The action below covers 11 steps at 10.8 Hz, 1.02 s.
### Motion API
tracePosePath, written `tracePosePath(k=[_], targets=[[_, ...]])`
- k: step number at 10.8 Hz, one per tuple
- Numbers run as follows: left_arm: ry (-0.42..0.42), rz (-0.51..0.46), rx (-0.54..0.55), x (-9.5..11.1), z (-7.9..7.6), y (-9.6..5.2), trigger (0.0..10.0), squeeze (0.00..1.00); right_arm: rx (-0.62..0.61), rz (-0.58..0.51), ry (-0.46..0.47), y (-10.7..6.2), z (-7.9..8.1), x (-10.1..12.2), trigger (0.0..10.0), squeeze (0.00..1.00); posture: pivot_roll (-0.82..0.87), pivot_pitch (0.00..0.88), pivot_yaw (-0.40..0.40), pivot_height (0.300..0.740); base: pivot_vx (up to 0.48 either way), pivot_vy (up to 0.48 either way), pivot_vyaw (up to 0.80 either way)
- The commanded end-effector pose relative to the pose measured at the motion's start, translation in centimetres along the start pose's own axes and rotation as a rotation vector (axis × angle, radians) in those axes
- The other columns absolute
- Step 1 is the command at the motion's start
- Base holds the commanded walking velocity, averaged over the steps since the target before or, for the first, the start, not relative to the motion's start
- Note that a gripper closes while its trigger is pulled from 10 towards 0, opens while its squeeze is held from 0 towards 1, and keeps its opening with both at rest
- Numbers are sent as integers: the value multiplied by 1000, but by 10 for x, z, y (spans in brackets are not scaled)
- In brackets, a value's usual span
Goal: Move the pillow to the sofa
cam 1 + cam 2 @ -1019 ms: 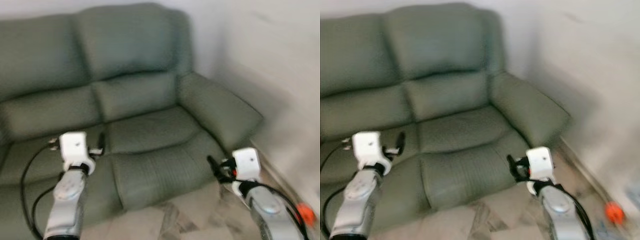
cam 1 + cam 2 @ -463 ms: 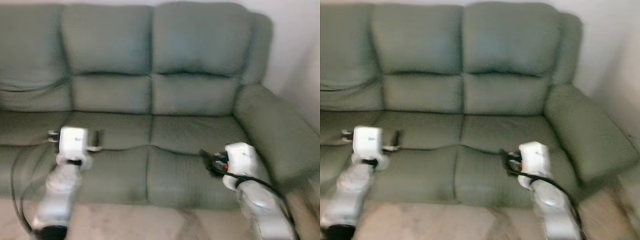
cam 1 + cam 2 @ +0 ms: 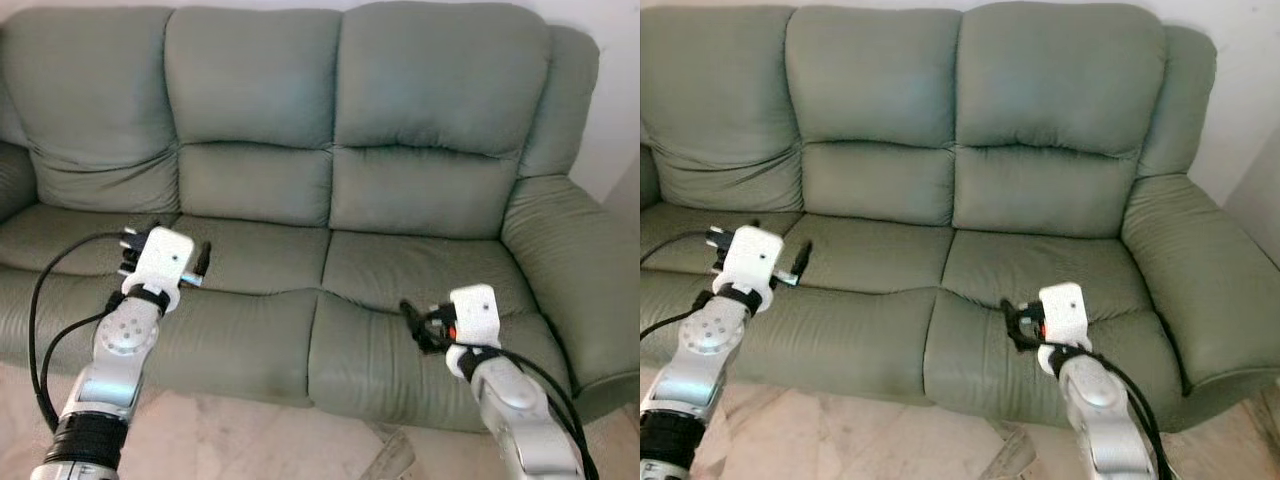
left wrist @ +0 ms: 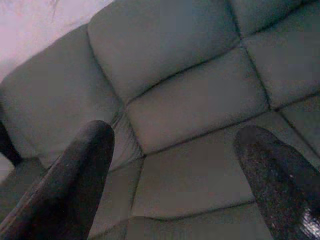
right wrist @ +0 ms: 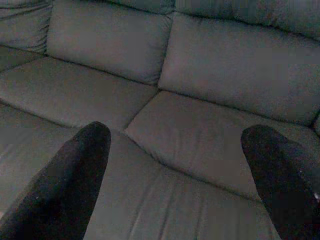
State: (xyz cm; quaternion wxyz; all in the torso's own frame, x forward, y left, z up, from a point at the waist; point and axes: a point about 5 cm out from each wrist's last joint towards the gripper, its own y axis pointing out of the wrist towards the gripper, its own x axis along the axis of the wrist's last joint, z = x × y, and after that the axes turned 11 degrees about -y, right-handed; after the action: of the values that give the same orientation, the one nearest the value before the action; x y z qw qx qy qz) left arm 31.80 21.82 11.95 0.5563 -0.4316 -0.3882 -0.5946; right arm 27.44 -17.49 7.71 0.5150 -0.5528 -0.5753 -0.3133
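Observation:
A grey-green three-seat sofa [image 3: 400, 270] stands straight in front of me, its seats bare. My left gripper [image 3: 168, 250] hovers in front of the left seat cushion, open, with nothing between its black fingers [image 4: 75, 180]. My right gripper [image 3: 418, 325] is low over the front edge of the right seat cushion, also open and holding nothing, as its wrist view shows by the wide gap between the fingers [image 5: 65, 185]. No pillow can be made out in any view.
The sofa's right armrest [image 3: 580, 270] bulges out beside a white wall [image 3: 622, 110]. Pale marble floor [image 3: 250, 440] runs along the sofa's front. Black cables [image 3: 45, 330] loop off my left arm.
The camera has swung left and steadied, so the whole sofa now faces me sharply instead of only its right end. My left arm has risen a little and its gripper has turned, while my right arm keeps about the same raised pose, both grippers' fingers still apart.

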Motion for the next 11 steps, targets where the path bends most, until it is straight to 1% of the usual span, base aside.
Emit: tracePosePath(k=[1, 2, 3, 5, 6, 7, 8, 10, 11], targets=[[71, -19, -27, 3, -1, 1, 10000, 0, -7, 0, 3, 0, -2, -1, 10000, 0, -44, 0, 7, 740, 0, 0, 0], [108, -40, -50, 5, -4, 3, 10000, 0, -7, 1, 4, -1, -2, -3, 10000, 0, -44, 0, 9, 740, 0, 0, 0], [63, -41, -43, 6, -6, 5, 10000, 0, -10, 3, 9, -2, -2, -4, 10000, 0, -52, 0, 6, 740, 0, 0, 0], [-181, -17, 16, 4, -15, 5, 10000, 0, -4, 0, 2, -1, -5, -2, 10000, 0, -85, 0, -6, 740, 0, 0, 0], [-223, -12, 23, 3, -19, 3, 10000, 0, -7, -6, -5, 0, -6, 0, 10000, 0, -90, 0, -4, 740, 0, 0, 0], [-319, 13, 11, -2, -30, -1, 10000, 0, -23, -5, -13, 1, -8, 1, 10000, 0, -92, 0, 2, 740, 0, 0, 800], [-324, 14, 2, -2, -32, -1, 10000, 0, -26, -4, -7, 1, -7, 1, 10000, 0, -92, 0, 2, 740, 0, 0, 800], [-362, 19, 6, -2, -32, -1, 10000, 0, -19, -3, -5, 1, -3, 0, 10000, 0, -94, 0, 5, 740, 0, 0, 800], [-383, 25, 14, -2, -33, -2, 10000, 0, -19, -3, -8, 2, -5, 0, 10000, 0, -102, 0, 0, 740, 0, 0, 800]])
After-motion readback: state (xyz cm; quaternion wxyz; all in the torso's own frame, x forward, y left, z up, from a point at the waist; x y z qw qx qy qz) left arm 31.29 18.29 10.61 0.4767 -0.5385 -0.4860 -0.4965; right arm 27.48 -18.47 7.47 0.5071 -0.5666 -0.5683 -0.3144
